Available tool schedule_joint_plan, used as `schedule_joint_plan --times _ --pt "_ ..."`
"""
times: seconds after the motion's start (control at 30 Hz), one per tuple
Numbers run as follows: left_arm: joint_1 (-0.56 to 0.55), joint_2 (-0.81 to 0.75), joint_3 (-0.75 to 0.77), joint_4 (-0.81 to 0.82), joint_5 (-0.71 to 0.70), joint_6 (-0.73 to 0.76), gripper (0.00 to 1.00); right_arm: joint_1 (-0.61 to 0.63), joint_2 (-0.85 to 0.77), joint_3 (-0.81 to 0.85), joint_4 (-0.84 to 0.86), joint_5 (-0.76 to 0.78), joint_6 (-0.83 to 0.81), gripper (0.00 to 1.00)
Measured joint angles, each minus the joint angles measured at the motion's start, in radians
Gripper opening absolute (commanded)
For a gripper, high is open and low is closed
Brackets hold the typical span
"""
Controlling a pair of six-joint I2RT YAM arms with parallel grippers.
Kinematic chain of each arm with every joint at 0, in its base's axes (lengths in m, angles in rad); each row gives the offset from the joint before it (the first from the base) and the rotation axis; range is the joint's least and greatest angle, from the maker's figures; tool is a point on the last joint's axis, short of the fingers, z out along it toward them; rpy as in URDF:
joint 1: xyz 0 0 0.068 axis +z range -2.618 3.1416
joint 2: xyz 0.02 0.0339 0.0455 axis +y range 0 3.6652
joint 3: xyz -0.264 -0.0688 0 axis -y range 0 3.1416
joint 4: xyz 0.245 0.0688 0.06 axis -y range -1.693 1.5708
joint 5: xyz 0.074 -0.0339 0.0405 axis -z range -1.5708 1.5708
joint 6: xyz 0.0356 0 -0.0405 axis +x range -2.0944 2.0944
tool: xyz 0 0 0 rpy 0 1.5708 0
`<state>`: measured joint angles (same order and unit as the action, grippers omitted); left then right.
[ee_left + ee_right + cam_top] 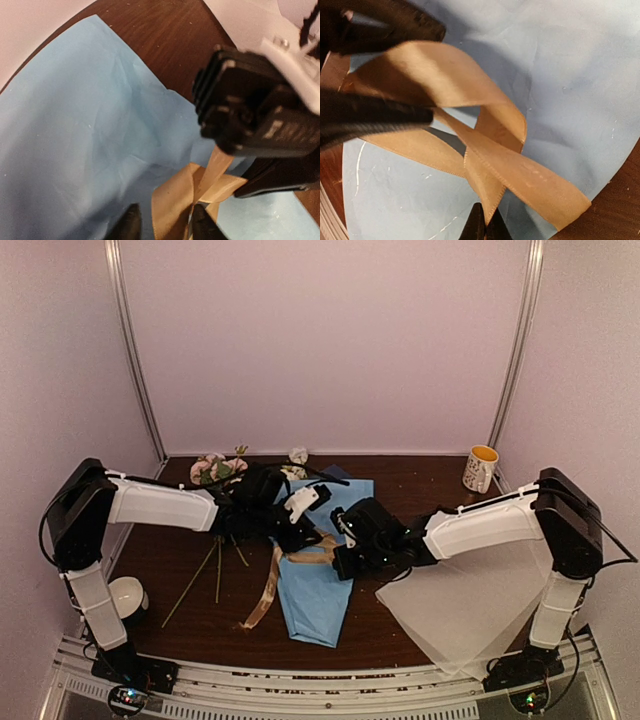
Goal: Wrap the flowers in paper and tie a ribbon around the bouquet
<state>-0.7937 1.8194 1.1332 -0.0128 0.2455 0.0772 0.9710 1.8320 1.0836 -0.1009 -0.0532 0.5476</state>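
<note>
The bouquet is a cone of light blue paper lying at the table's middle, its narrow end toward me. A white flower shows past its wide end; the arms hide the rest. The tan-gold ribbon crosses the cone and trails off to the left. My left gripper is open, its fingers apart around a loop of ribbon. My right gripper is shut on a ribbon strand, pinching its edge just above the paper. Both grippers meet over the cone.
Loose pink flowers lie at the back left, with thin green stems left of the cone. A pale translucent sheet lies at the front right. A mug stands at the back right, a white bowl at the front left.
</note>
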Motion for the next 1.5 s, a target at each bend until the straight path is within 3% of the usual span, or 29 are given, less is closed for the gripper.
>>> schedule_joint_plan --times 0.1,0.23,0.4,0.57,0.77,0.87,1.03,1.1,1.17,1.33,1.5 --pt "0.005 0.0 0.0 -0.016 -0.005 -0.01 0.66 0.0 -0.02 -0.003 0.0 -0.028 -0.003 0.0" --pt "0.01 -0.039 -0.017 -0.05 0.003 -0.021 0.75 -0.01 -0.021 -0.003 -0.004 -0.067 -0.003 0.0" --pt "0.012 -0.198 -0.097 -0.113 -0.001 -0.069 0.76 -0.03 -0.021 -0.003 -0.012 -0.107 -0.004 0.0" --pt "0.013 -0.374 -0.274 -0.135 -0.08 -0.215 0.77 -0.048 -0.02 0.003 -0.027 -0.134 -0.018 0.0" --pt "0.013 -0.334 -0.412 -0.143 -0.132 -0.368 0.77 -0.054 -0.016 0.053 -0.069 -0.183 -0.05 0.0" --pt "0.013 -0.267 -0.431 -0.135 -0.156 -0.412 0.7 -0.054 -0.016 0.064 -0.071 -0.204 -0.058 0.0" --pt "0.013 -0.217 -0.433 -0.044 -0.163 -0.441 0.43 -0.054 -0.016 0.064 -0.074 -0.228 -0.053 0.0" --pt "0.014 -0.222 -0.455 -0.012 -0.163 -0.446 0.26 -0.054 -0.016 0.064 -0.068 -0.23 -0.047 0.0" --pt "0.016 -0.235 -0.484 0.018 -0.157 -0.459 0.02 -0.054 -0.016 0.064 -0.062 -0.231 -0.043 0.0" --pt "0.016 -0.284 -0.55 0.049 -0.153 -0.478 0.0 -0.056 -0.028 0.064 -0.08 -0.231 -0.044 0.0" --pt "0.022 -0.327 -0.557 -0.021 -0.208 -0.492 0.0 -0.089 -0.109 0.039 -0.109 -0.238 -0.044 0.0"
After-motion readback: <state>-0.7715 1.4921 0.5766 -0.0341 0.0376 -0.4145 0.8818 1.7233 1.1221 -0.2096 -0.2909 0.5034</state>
